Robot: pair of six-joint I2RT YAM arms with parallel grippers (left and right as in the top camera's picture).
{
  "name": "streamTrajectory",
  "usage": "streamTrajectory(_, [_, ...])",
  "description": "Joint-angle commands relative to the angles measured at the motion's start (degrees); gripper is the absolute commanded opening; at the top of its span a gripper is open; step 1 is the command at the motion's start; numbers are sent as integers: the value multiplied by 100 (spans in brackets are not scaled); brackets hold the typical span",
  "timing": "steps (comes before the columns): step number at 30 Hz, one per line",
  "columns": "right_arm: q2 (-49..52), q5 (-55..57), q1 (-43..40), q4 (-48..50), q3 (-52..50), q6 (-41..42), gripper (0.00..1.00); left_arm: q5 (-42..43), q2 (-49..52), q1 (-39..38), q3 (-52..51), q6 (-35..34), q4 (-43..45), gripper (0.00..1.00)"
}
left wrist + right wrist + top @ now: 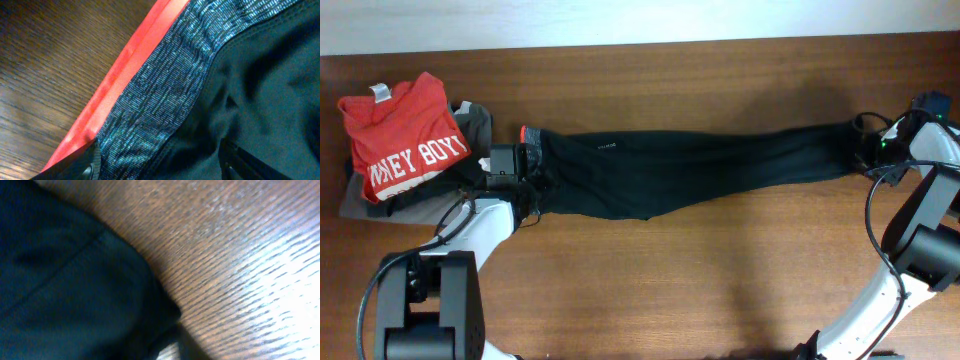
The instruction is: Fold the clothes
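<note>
trousers (pixel 690 160) lie stretched out, already folded lengthwise: left hand (pixel 525 167) spread over waistband (pixel 150 95); right hand (pixel 863 150) at the hems, grip unclear; next likely pinching both ends.

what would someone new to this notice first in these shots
The long black trousers stretched left to right across the wooden table, the left arm at the waist end and the right arm at the leg ends. Next, the red T-shirt with white lettering at the table's far left, and in the left wrist view the bright red-orange waistband edge.

Black trousers (pixel 265 75), waistband (pixel 165 85) between fingers (pixel 91 162)
</note>
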Motion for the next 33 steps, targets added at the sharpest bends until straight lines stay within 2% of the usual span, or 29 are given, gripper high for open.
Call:
streamTrajectory(1, [131,-111,-7,-24,-170,-42,4,61,223,-17,-188,-15,-203,75])
streamTrajectory(5, [98,9,-264,-289,210,-33,4,66,223,-17,-188,-15,-208,75])
streamTrajectory(11, [-2,704,-1054,-1373,1163,-22,4,105,223,-17,-188,-15,-291,75])
streamTrajectory(25, [4,946,-1080,-1932,929,-63,5,431,223,-17,-188,-13,-658,75])
streamTrajectory(31, [2,942,-1088,-2133,929,-66,19,616,83,-17,-140,328,-275,84])
streamTrajectory(33, [2,944,-1088,-2181,929,-66,29,616,4,-17,-101,326,-188,86])
